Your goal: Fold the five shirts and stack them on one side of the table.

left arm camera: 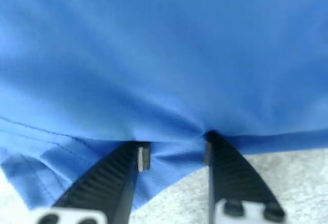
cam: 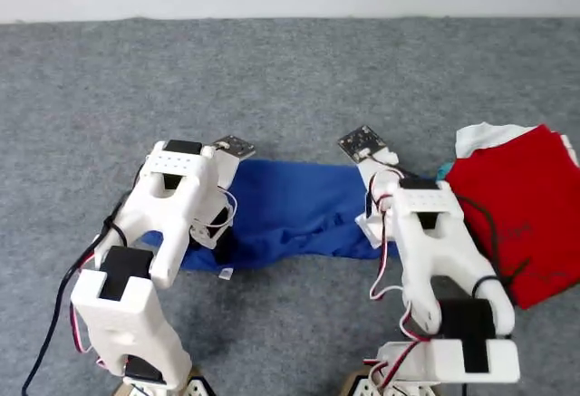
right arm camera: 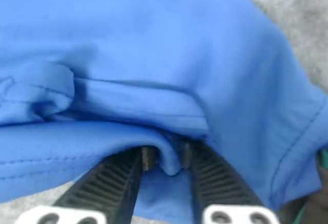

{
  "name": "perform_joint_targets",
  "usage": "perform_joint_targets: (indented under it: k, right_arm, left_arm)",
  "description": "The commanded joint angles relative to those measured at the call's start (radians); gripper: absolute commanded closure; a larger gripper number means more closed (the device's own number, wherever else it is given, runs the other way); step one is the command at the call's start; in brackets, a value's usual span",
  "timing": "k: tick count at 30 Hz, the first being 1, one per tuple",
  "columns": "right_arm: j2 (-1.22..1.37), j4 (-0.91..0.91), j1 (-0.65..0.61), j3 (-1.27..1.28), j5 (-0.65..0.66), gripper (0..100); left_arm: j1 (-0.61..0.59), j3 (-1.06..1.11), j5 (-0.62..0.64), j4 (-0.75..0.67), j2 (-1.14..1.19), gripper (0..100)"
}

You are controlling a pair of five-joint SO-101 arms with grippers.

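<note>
A blue shirt [cam: 290, 210] lies partly folded across the middle of the grey table [cam: 290, 79]. My left gripper [cam: 213, 233] is at the shirt's left near edge, and my right gripper [cam: 373, 224] is at its right near edge. In the left wrist view the blue shirt [left arm camera: 164, 55] bunches between the black fingers of the left gripper [left arm camera: 172, 152], which is part open. A fold of the blue shirt [right arm camera: 154, 55] is between the fingers of the right gripper [right arm camera: 165, 157], which is opening.
A red shirt [cam: 517, 224] lies on the right side of the table, with white cloth [cam: 480, 135] and a bit of teal cloth [cam: 443, 172] showing from under it. The far half of the table is bare grey felt.
</note>
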Motion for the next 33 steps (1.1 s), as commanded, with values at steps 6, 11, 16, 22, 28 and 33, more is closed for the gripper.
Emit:
perform_joint_targets:
  k: [6,11,16,22,28,33]
  right_arm:
    - [0.016,0.202,0.013,-0.362,-0.192,83.2]
    - [0.005,0.381,0.005,-0.420,-0.164,83.2]
    - [-0.019,0.665,0.004,-0.413,-0.032,83.3]
    - [-0.203,0.720,-0.071,-0.222,0.048,83.3]
    - [-0.272,0.530,-0.315,0.017,-0.029,83.3]
    - [-0.219,0.407,-0.460,0.054,-0.086,83.3]
  left_arm:
    - [0.028,0.002,-0.008,-0.005,-0.023,81]
    - [0.028,0.002,-0.009,-0.008,-0.023,81]
    - [0.028,0.045,-0.008,-0.098,-0.023,81]
    - [0.029,0.116,-0.008,-0.192,-0.031,81]
    - [0.029,0.114,-0.008,-0.196,-0.025,81]
    - [0.029,0.117,-0.008,-0.196,-0.025,81]
